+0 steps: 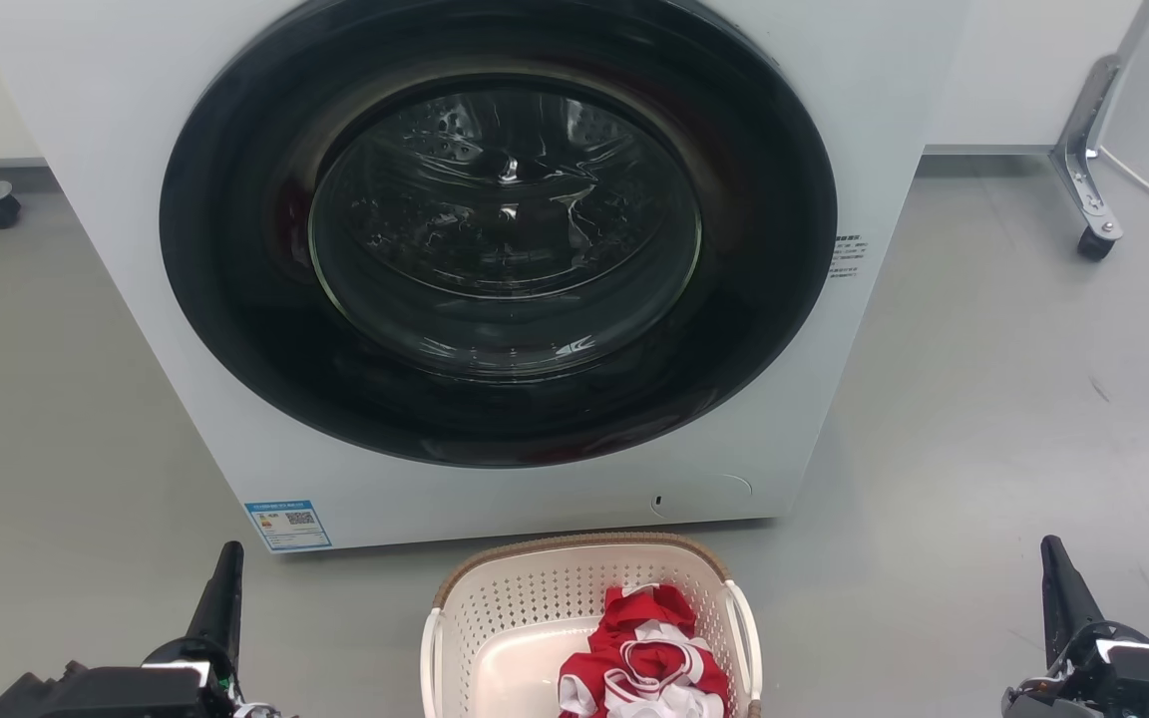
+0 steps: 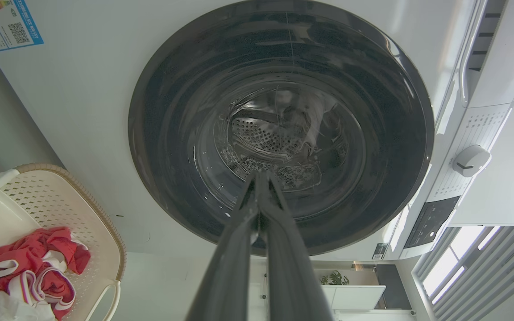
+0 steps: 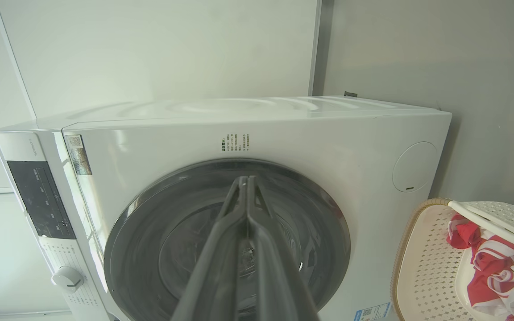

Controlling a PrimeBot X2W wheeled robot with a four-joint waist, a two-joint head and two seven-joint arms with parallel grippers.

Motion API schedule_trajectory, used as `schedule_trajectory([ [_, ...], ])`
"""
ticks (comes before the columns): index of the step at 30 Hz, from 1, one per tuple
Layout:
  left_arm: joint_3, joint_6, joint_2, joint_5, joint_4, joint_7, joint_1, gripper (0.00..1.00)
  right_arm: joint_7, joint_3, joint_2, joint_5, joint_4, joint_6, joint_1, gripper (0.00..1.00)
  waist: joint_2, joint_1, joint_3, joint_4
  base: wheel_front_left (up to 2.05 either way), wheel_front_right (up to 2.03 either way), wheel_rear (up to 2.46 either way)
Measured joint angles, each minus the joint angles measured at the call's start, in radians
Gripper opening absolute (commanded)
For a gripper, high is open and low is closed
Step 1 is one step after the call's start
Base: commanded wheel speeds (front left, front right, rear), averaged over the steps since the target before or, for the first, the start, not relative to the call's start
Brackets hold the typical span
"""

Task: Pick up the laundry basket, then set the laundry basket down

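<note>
Our left gripper [image 1: 228,558], at seven o'clock, and right gripper [image 1: 1052,550], at five, clench nothing. At six, the laundry basket [image 1: 535,598] stands unheld between them.

L gripper [image 2: 259,178], R gripper [image 3: 246,180]: prob. closed

1. The laundry basket [image 1: 525,603] is cream-white perforated plastic, with a brown woven-look rim and white loop side handles.
2. It stands upright on the grey floor [image 1: 983,449], just before the washing machine [image 1: 535,499], holding red-and-white clothing [image 1: 649,658].

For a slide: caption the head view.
Laundry basket of red-and-white clothes before washing machine, left hand and right hand flanking.
</note>
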Motion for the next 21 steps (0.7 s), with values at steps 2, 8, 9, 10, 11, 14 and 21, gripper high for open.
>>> schedule_trajectory([
  [2,0.0,0.0,0.0,0.0,0.0,0.0,0.0,0.0,0.0,0.0,0.0,0.0,0.0,0.0,0.0,0.0,0.0,0.0,0.0,0.0,0.0,0.0,0.0],
  [8,0.0,0.0,0.0,0.0,0.0,0.0,0.0,0.0,0.0,0.0,0.0,0.0,0.0,0.0,0.0,0.0,0.0,0.0,0.0,0.0,0.0,0.0,0.0],
  [9,0.0,0.0,0.0,0.0,0.0,0.0,0.0,0.0,0.0,0.0,0.0,0.0,0.0,0.0,0.0,0.0,0.0,0.0,0.0,0.0,0.0,0.0,0.0],
  [10,0.0,0.0,0.0,0.0,0.0,0.0,0.0,0.0,0.0,0.0,0.0,0.0,0.0,0.0,0.0,0.0,0.0,0.0,0.0,0.0,0.0,0.0,0.0],
  [11,0.0,0.0,0.0,0.0,0.0,0.0,0.0,0.0,0.0,0.0,0.0,0.0,0.0,0.0,0.0,0.0,0.0,0.0,0.0,0.0,0.0,0.0,0.0],
  [14,0.0,0.0,0.0,0.0,0.0,0.0,0.0,0.0,0.0,0.0,0.0,0.0,0.0,0.0,0.0,0.0,0.0,0.0,0.0,0.0,0.0,0.0,0.0],
  [21,0.0,0.0,0.0,0.0,0.0,0.0,0.0,0.0,0.0,0.0,0.0,0.0,0.0,0.0,0.0,0.0,0.0,0.0,0.0,0.0,0.0,0.0,0.0],
])
